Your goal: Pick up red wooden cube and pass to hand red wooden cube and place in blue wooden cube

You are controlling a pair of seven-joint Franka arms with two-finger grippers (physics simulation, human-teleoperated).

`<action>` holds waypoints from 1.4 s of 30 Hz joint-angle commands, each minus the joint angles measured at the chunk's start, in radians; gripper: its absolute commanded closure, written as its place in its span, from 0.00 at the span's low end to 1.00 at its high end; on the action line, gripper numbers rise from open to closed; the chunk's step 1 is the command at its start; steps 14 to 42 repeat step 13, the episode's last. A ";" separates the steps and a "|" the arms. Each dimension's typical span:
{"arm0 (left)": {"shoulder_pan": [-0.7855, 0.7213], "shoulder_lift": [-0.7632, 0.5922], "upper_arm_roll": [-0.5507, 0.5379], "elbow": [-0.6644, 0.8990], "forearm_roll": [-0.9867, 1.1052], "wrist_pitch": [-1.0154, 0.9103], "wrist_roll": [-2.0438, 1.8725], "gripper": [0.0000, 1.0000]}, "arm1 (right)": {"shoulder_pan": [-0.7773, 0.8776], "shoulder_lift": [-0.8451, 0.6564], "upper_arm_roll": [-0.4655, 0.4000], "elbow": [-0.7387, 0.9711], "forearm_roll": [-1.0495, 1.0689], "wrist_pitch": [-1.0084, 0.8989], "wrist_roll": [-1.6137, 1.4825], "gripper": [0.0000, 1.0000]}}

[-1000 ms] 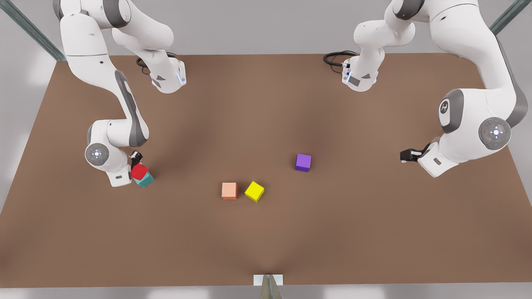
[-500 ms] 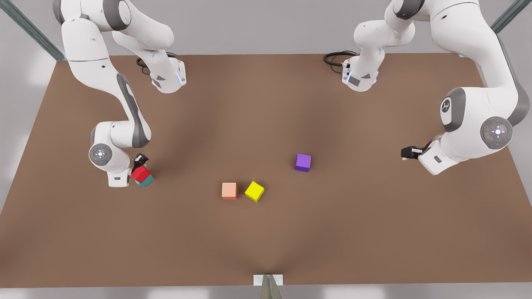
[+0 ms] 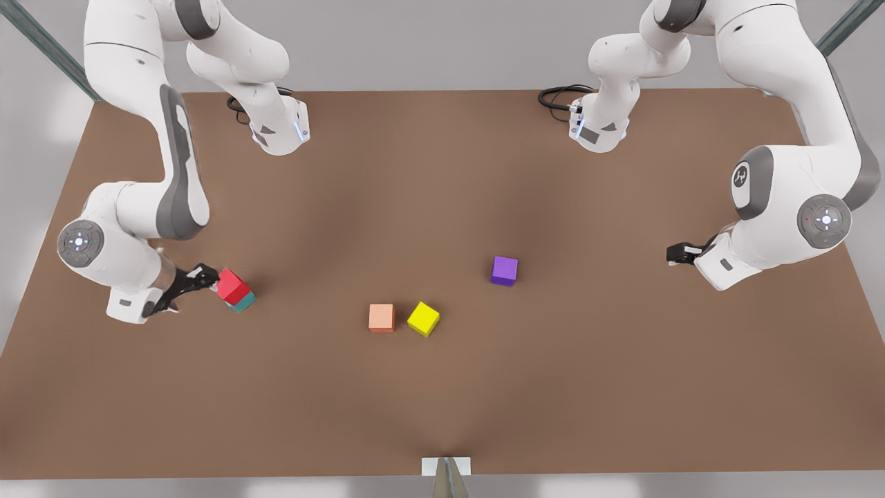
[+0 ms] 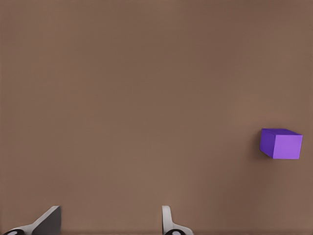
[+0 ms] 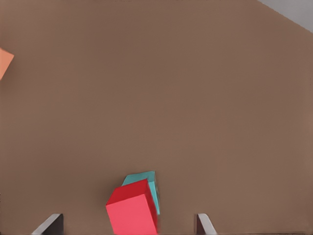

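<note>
Red cube: small bright red wooden cube [image 3: 232, 286] sits stacked on small teal wooden cube [image 3: 242, 300], slightly askew, front view's left of the brown counter [image 3: 442, 387].
Right end effector [image 3: 196, 279]: fingers spread wide, empty, just beside the stack.
Left end effector [image 3: 674, 256]: waits near the purple cube [image 4: 281, 143], fingers apart, empty.
Progress: placement looks done; only retreat left.

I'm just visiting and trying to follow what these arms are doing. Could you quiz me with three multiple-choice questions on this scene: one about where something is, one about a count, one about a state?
1. Where is the red wooden cube?
A. on the blue wooden cube
B. beside the purple cube
C. off the table

2. How many cubes are there?
A. three
B. five
C. seven

3. How is the right gripper?
A. shut on the yellow cube
B. open, beside the red wooden cube
C. shut, empty

Answers:
1 A: red sits atop teal.
2 B: red, teal, salmon cube, yellow, purple.
3 B: in the right wrist view its fingers stand wide apart. The left gripper waits, open, at the front view's right.
</note>
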 commanded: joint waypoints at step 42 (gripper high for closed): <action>0.002 0.002 0.001 -0.001 0.000 -0.010 0.025 0.00 | -0.043 -0.136 -0.009 0.164 0.057 -0.527 0.640 0.00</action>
